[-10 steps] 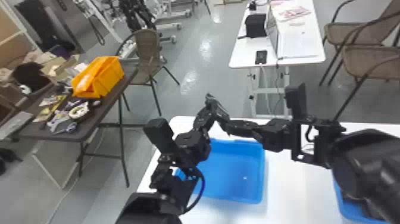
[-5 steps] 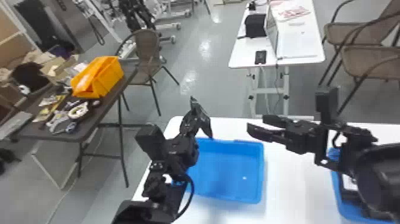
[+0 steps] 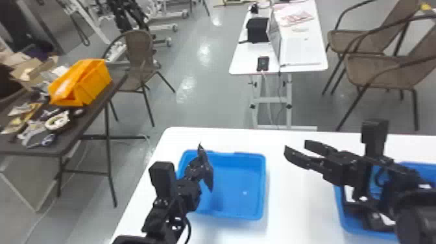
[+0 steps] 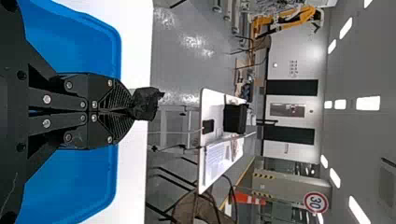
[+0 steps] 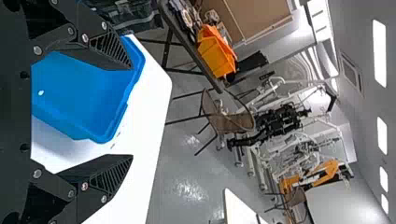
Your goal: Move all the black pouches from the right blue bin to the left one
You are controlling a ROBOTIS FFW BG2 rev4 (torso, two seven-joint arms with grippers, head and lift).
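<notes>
Black pouch (image 4: 145, 103) pinched in left hand (image 4: 129, 111), lower centre of head view, by left blue bin (image 3: 241, 185). Right hand (image 3: 296, 146) spread, right of centre. Centre pouch over bin, lower inside rim, release.

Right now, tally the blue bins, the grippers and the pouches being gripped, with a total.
Blue bins: 2, the left bin and the right bin
Grippers: 2, left gripper and right gripper
Gripped pouches: 1, a black pouch
Total: 5

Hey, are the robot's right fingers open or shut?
Open. The right fingers stand wide apart, and nothing is held between them.
</notes>
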